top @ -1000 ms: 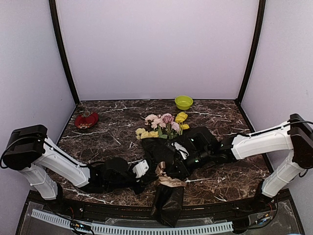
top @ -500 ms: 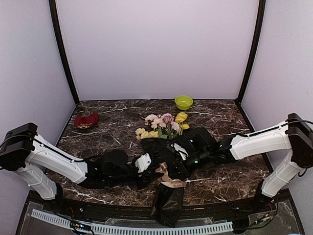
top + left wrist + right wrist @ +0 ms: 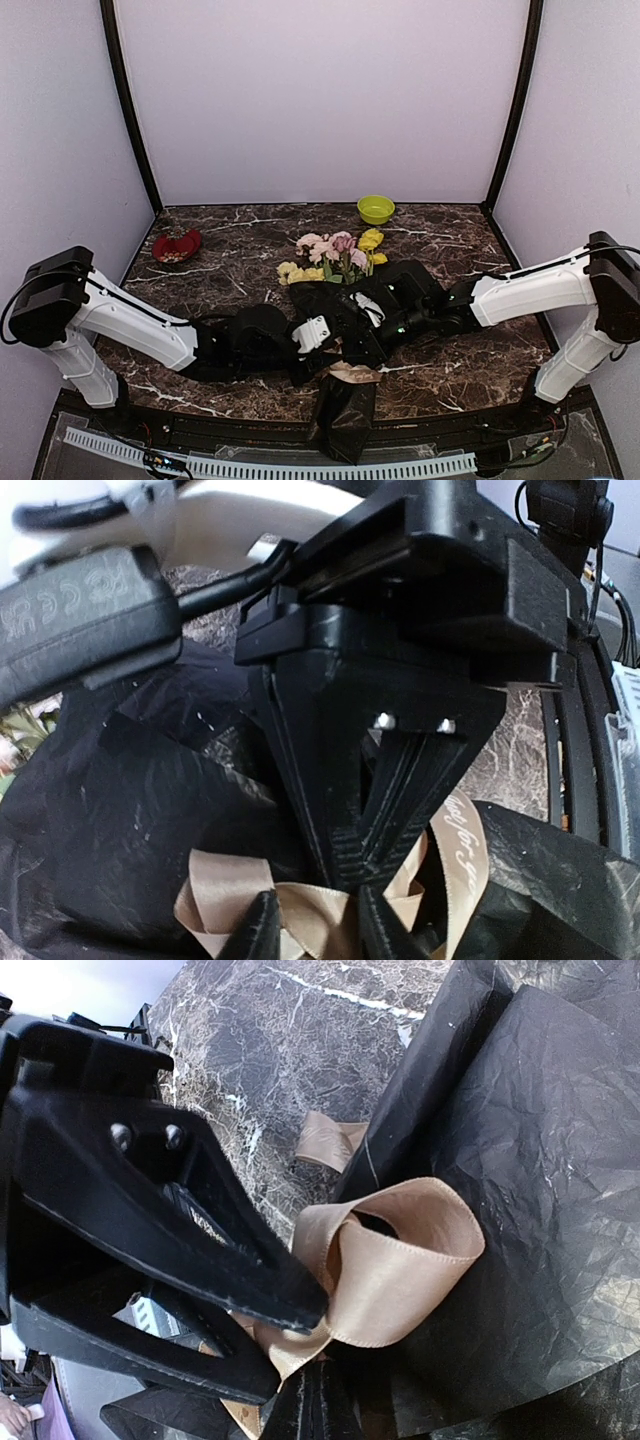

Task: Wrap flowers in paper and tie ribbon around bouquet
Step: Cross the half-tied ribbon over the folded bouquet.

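The bouquet lies mid-table: pink and yellow flowers [image 3: 335, 255] stick out of a black crinkly paper [image 3: 345, 410] cone whose tail hangs over the front edge. A beige ribbon [image 3: 350, 373] is looped at the cone's narrow part. My left gripper [image 3: 328, 349] comes in from the left. In the left wrist view it [image 3: 322, 925] stands open, its fingertips [image 3: 262, 928] astride a ribbon [image 3: 300, 905] strand. My right gripper [image 3: 347, 347] meets it from the right. In the right wrist view it [image 3: 322, 1400] is shut on the ribbon [image 3: 400, 1260] just below the loop, over the paper [image 3: 540, 1160].
A green bowl [image 3: 375, 209] sits at the back, right of centre. A red dish [image 3: 177, 245] is at the back left. The dark marbled tabletop [image 3: 450, 370] ends at a front rail close under the bouquet's tail.
My left arm has slid right to the ribbon knot, and its jaws have gone from nearly shut to open. The right arm and the bouquet have stayed put.
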Robot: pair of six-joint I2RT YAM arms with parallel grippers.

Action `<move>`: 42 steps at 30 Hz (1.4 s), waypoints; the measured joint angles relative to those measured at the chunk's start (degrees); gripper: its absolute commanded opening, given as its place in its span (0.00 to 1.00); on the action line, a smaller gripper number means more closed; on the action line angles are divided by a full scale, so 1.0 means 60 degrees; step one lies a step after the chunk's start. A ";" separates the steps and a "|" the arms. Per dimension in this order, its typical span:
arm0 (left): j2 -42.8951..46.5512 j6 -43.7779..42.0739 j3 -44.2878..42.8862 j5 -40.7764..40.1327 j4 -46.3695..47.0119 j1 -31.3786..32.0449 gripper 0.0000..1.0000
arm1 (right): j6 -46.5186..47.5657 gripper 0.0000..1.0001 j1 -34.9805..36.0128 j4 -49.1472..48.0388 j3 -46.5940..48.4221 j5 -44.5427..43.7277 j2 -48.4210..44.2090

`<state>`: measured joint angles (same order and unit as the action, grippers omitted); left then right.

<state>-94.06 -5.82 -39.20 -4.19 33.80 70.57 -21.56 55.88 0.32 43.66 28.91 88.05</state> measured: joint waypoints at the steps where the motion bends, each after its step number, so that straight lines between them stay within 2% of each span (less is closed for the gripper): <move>1: -0.0007 -0.0007 -0.0004 0.0026 -0.0025 0.0000 0.15 | 0.0000 0.00 0.0000 0.0000 0.0000 0.0004 0.0000; 5: -0.0018 -0.0069 -0.0026 0.0044 -0.0080 0.0000 0.00 | 0.0000 0.00 0.0000 0.0000 0.0000 -0.0007 -0.0004; 30: 0.0688 0.0823 0.1687 -0.0208 0.1348 0.0018 0.00 | -0.0244 0.00 -0.0069 -0.0106 -0.0157 -0.0109 -0.0157; 32: 0.0674 0.0889 0.1741 -0.0208 0.1497 0.0018 0.00 | -0.0251 0.03 -0.0076 -0.0106 -0.0157 -0.0109 -0.0157; 37: 0.0532 0.1005 0.1738 -0.0186 0.1792 0.0018 0.00 | -0.0229 0.20 -0.0091 -0.0095 -0.0157 -0.0109 -0.0149; 42: 0.0499 0.1005 0.1570 -0.0084 0.1876 0.0015 0.00 | -0.0215 0.25 -0.0091 -0.0076 -0.0160 -0.0142 -0.0229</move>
<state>-91.07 0.21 -29.78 -4.69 45.06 70.65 -22.85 55.33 -0.14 42.70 28.05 86.67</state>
